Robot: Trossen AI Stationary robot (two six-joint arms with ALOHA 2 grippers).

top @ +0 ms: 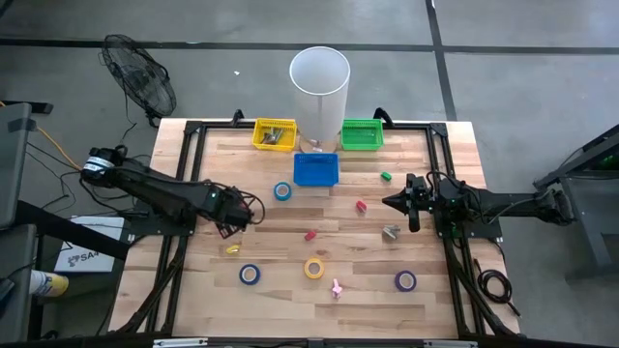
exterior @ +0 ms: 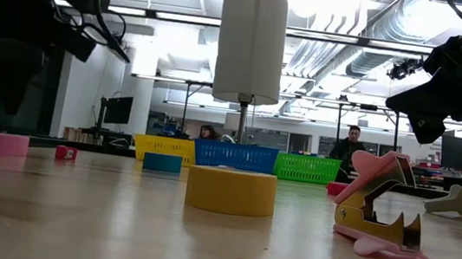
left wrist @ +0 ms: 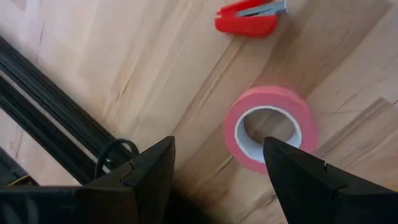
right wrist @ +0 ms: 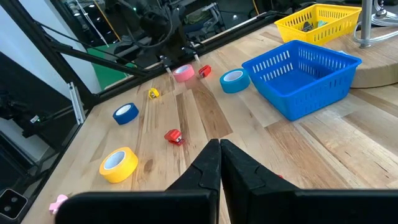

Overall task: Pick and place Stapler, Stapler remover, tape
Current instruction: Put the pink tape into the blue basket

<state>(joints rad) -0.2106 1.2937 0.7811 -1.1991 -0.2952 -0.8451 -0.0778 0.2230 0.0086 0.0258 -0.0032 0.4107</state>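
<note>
The pink tape (left wrist: 271, 127) lies flat on the table (top: 368, 309), straight below the left pincer (left wrist: 219, 163), whose fingers stand wide apart above it. A red stapler (left wrist: 249, 17) lies just beyond. The right pincer (right wrist: 219, 163) hangs closed over the table's right side. No writing is readable on the table.

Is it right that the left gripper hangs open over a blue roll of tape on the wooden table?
Not quite: the left wrist view shows the roll of tape is pink, not blue. The left gripper does hang open over it on the wooden table.
</note>
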